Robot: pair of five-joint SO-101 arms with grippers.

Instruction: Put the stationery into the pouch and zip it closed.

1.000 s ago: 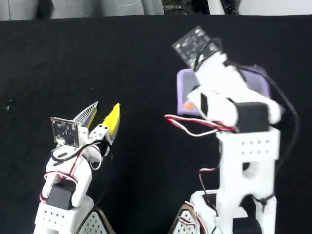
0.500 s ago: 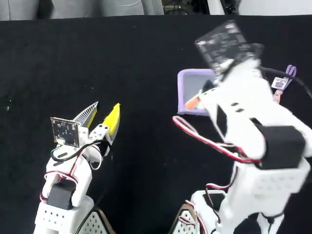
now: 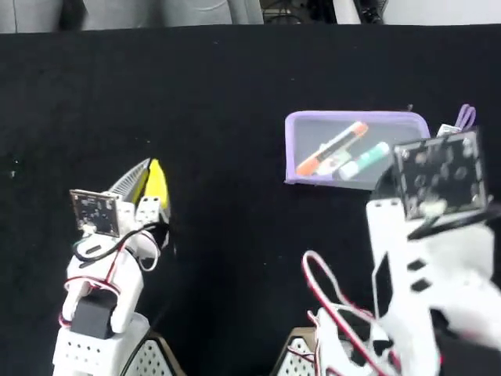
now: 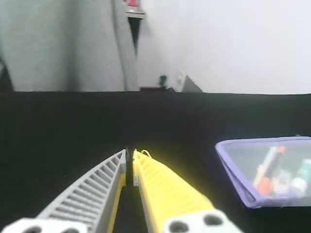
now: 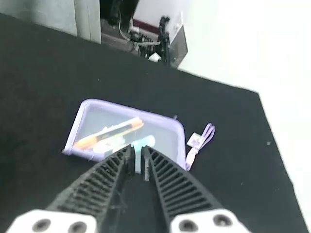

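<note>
A: High view?
B: Pouch [image 3: 313, 129], purple-edged, flat on the black counter [image 3: 235, 86], on the right arm's side. Inside it: an orange pen [image 3: 333, 150] and a green-capped stick [image 3: 364, 160]. Left claw [image 3: 147, 176] well apart from it, narrow, empty.
A: Left wrist view?
B: Grey and yellow fingers [image 4: 160, 189] almost touching, nothing between them.
A: Right wrist view?
B: Right claw [image 5: 137, 154] narrow, empty, near the pouch. Purple strap [image 5: 196, 140] just beside the pouch.

Left arm [image 3: 98, 290]: folded low, wrist level, pointing forward.
Left jaws: closed, grey and yellow tips almost touching, nothing between them.
Right arm [image 3: 423, 266]: upright, wrist tilted downward.
Right jaws: closed, black tips a sliver apart, empty.
</note>
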